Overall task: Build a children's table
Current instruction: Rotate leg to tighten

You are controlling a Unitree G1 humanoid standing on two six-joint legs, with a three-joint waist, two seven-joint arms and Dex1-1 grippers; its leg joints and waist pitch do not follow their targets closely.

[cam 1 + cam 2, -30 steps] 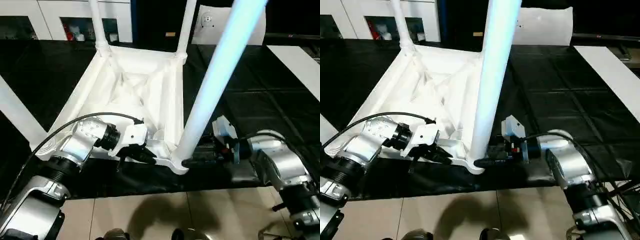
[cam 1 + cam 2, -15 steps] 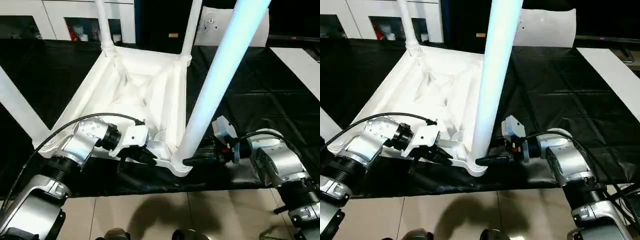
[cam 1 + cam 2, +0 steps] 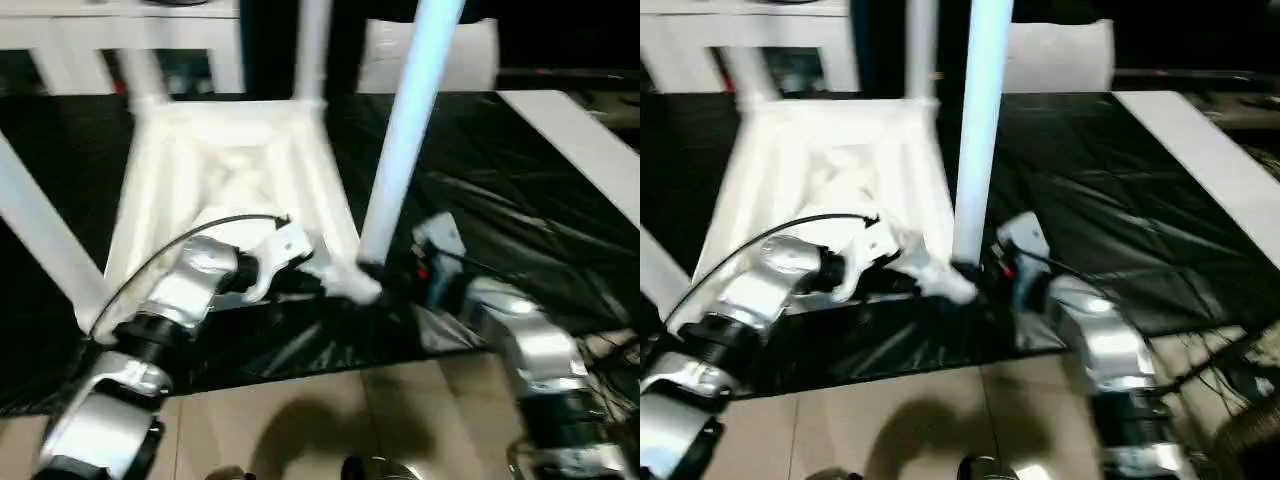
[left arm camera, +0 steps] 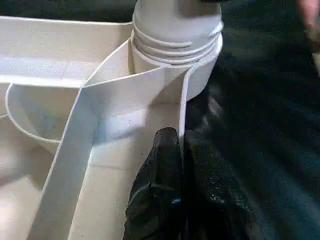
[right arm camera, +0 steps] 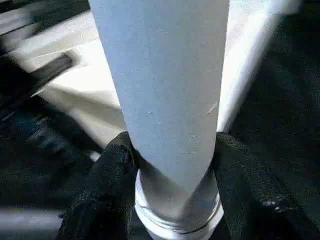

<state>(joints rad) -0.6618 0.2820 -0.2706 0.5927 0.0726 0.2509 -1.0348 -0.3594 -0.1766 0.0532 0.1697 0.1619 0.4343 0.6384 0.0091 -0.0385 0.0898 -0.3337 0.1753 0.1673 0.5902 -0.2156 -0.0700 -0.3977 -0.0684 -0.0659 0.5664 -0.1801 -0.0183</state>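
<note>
The white children's table top lies upside down on a black sheet, its ribbed underside facing up. Legs stand in its corner sockets. The near right leg rises from the socket nearest me. My right gripper is shut on this leg just above its ringed base, one black finger on each side. My left gripper is shut on the thin rim wall of the table top, right beside the same socket. In the head views both grippers, left and right, meet at that corner.
The near left leg slants up beside my left forearm, and two far legs stand behind. A white cabinet lines the back. A white board lies at the right on the black sheet. Tiled floor is nearest me.
My right gripper's fingers have closed in on the base of the near right leg. The head camera has swung, shifting the whole picture. My left gripper keeps its hold on the rim.
</note>
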